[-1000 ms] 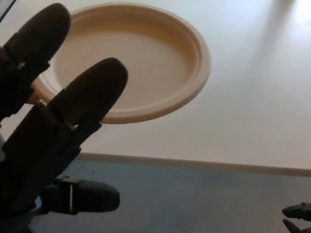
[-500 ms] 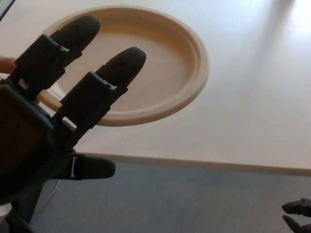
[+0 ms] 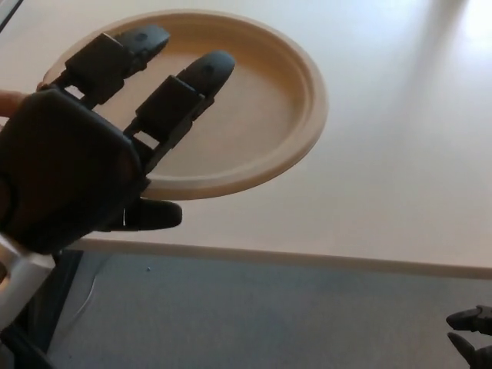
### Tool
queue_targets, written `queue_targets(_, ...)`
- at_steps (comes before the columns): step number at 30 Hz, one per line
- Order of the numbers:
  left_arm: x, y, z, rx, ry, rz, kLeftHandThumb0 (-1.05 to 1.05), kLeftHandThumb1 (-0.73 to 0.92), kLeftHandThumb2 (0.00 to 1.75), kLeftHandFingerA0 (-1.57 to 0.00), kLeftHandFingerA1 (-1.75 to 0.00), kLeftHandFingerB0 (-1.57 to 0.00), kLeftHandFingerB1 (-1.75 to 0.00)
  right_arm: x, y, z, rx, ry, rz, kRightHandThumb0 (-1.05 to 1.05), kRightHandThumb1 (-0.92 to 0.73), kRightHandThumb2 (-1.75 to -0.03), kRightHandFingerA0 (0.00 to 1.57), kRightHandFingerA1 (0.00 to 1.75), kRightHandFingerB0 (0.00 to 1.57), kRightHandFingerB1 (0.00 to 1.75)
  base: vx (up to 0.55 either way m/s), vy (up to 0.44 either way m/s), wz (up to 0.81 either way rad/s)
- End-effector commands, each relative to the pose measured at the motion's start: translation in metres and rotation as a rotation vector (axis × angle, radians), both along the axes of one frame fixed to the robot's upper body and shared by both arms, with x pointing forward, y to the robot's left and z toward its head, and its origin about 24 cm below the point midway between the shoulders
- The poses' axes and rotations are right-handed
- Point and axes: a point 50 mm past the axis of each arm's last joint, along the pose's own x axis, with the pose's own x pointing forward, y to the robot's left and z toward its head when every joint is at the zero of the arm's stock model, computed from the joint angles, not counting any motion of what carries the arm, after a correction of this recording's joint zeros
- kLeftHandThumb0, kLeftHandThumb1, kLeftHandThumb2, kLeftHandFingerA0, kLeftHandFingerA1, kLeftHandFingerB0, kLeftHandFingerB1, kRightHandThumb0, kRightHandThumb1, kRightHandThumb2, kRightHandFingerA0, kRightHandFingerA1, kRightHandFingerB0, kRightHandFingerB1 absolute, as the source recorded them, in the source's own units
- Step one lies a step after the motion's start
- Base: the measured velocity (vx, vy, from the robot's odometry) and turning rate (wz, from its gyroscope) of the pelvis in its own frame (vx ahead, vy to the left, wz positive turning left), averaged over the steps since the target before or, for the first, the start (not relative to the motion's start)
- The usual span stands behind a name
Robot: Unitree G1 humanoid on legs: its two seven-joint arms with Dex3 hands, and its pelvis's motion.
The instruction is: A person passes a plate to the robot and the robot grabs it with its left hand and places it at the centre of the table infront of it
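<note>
Reaching left robot hand (image 3: 84,165) over plate (image 3: 269,115), fingers (image 3: 184,96) spread

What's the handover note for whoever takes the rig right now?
Left hand: open, two fingers spread above the plate, thumb below its near rim; not closed on it.
Right hand: only fingertips show at the lower right; state unclear.
Plate: over the table; a person's fingertip shows at its left edge.
Done: reach to the plate.
Left: close on the rim, take it, set it at table centre.
</note>
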Motion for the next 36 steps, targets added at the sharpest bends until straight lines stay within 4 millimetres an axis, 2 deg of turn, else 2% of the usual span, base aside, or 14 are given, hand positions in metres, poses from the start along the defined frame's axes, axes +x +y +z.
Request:
queue_targets(1, 0.026, 0.006, 0.003, -0.049, -0.054, 0.108, -0.67, 0.60, 0.59, -1.06, -0.93, -0.14, -0.29, 0.002, -0.009, 0.005, -0.023, 0.005, -0.008, -0.72, -0.83, -0.65, 0.39, 0.65, 0.38, 0.50, 0.00, 0.000, 0.00)
queue_targets(4, 0.035, 0.005, 0.005, -0.062, -0.109, 0.118, -0.49, 0.67, 0.60, -1.20, -1.02, -0.20, -0.29, 0.002, -0.009, 0.006, -0.025, 0.004, 0.002, -0.72, -0.82, -0.65, 0.39, 0.65, 0.36, 0.50, 0.00, 0.000, 0.00)
queue_targets(5, 0.037, 0.004, 0.008, -0.036, -0.093, 0.138, -0.16, 0.43, 0.89, -1.21, -1.23, -0.15, -0.48, 0.003, -0.009, 0.006, -0.028, 0.005, 0.004, -0.72, -0.84, -0.65, 0.42, 0.72, 0.38, 0.51, 0.00, 0.000, 0.00)
queue_targets(6, 0.039, 0.003, 0.009, -0.023, -0.075, 0.147, -0.15, 0.62, 0.58, -1.07, -1.43, -0.35, -0.33, 0.003, -0.009, 0.006, -0.029, 0.005, 0.003, -0.73, -0.63, -1.01, 0.39, 0.67, 0.35, 0.58, 0.00, 0.000, 0.00)
queue_targets(8, 0.042, 0.001, 0.009, -0.006, -0.047, 0.156, -0.18, 0.64, 0.59, -1.06, -1.42, -0.42, -0.34, 0.003, -0.009, 0.006, -0.031, 0.003, 0.001, -0.72, -0.83, -0.65, 0.42, 0.67, 0.38, 0.50, 0.00, 0.000, 0.00)
queue_targets(9, 0.044, 0.000, 0.009, -0.008, -0.036, 0.151, -0.28, 0.61, 0.60, -1.07, -1.41, -0.71, -0.44, 0.003, -0.009, 0.006, -0.031, 0.003, 0.000, -0.73, -0.63, -1.02, 0.42, 0.68, 0.36, 0.58, 0.00, 0.000, 0.00)
queue_targets(11, 0.046, -0.001, 0.006, -0.014, -0.029, 0.140, -0.28, 0.61, 0.61, -1.01, -1.49, -0.87, -0.50, 0.004, -0.008, 0.006, -0.025, 0.000, -0.004, -0.71, -0.82, -0.65, 0.50, 0.75, 0.38, 0.50, 0.00, 0.000, 0.00)
queue_targets(16, 0.049, -0.001, 0.002, 0.014, -0.029, 0.150, -0.26, 0.62, 0.58, -0.96, -1.53, -0.89, -0.53, 0.005, -0.008, 0.008, -0.040, 0.002, 0.011, -0.72, -0.82, -0.65, 0.39, 0.63, 0.37, 0.48, 0.00, 0.000, 0.00)
queue_targets(17, 0.050, -0.001, -0.001, 0.023, -0.037, 0.151, -0.27, 0.60, 0.58, -0.96, -1.54, -0.90, -0.54, 0.006, -0.008, 0.008, -0.042, 0.002, 0.012, -0.68, -0.66, -1.12, 0.40, 0.68, 0.30, 0.57, 0.00, 0.000, 0.00)
queue_targets(18, 0.050, -0.001, -0.002, 0.027, -0.041, 0.152, -0.27, 0.60, 0.58, -0.96, -1.54, -0.90, -0.54, 0.006, -0.008, 0.008, -0.043, 0.003, 0.012, -0.68, -0.66, -1.12, 0.40, 0.68, 0.30, 0.57, 0.00, 0.000, 0.00)
queue_targets(19, 0.051, -0.002, -0.002, 0.025, -0.039, 0.152, -0.27, 0.61, 0.58, -0.98, -1.52, -0.89, -0.52, 0.007, -0.008, 0.009, -0.043, -0.002, 0.014, -0.70, -0.84, -0.65, 0.40, 0.63, 0.39, 0.49, 0.00, 0.000, 0.00)
queue_targets(32, 0.052, -0.002, -0.003, -0.001, -0.077, 0.120, -0.25, 0.66, 0.59, -0.99, -1.56, -0.89, -0.68, 0.011, -0.008, 0.012, -0.047, -0.006, 0.025, -0.72, -0.84, -0.65, 0.55, 0.70, 0.50, 0.52, 0.00, 0.000, 0.00)
queue_targets(33, 0.051, -0.002, -0.003, -0.002, -0.082, 0.120, -0.24, 0.66, 0.59, -0.98, -1.58, -0.87, -0.75, 0.012, -0.007, 0.012, -0.049, -0.005, 0.028, -0.68, -0.67, -1.14, 0.49, 0.70, 0.41, 0.60, 0.00, 0.000, 0.00)
queue_targets(36, 0.051, -0.002, -0.001, -0.009, -0.097, 0.112, -0.25, 0.63, 0.59, -0.98, -1.57, -0.89, -0.69, 0.014, -0.006, 0.013, -0.054, 0.003, 0.036, -0.68, -0.67, -1.14, 0.50, 0.71, 0.41, 0.60, 0.00, 0.000, 0.00)
